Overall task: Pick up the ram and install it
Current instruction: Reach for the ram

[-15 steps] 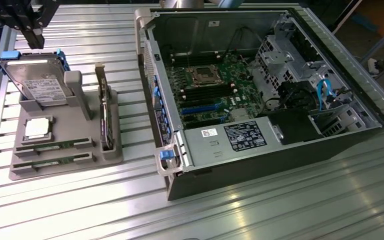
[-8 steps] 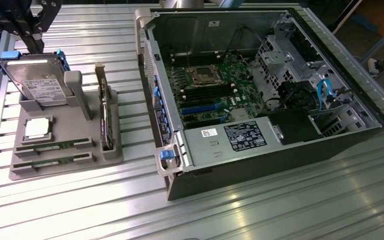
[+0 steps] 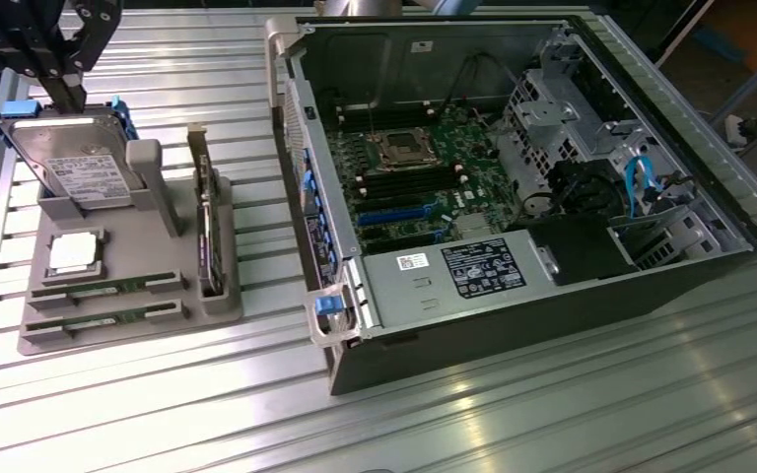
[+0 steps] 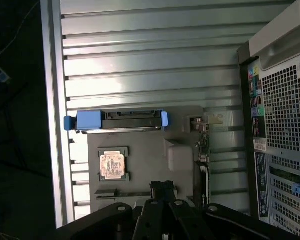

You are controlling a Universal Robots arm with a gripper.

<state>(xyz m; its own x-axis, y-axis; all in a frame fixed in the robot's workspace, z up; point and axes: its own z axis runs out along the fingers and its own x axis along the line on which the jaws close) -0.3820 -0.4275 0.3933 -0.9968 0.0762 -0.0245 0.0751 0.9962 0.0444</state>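
Two long, narrow green ram sticks with dark chips lie flat in parallel slots of the gray holder on the ribbed surface. One stick lies just past the other, farther from the tool. Both sit well below it, with the hard drive off beyond the processor chip. The tool is closed, gripping nothing.
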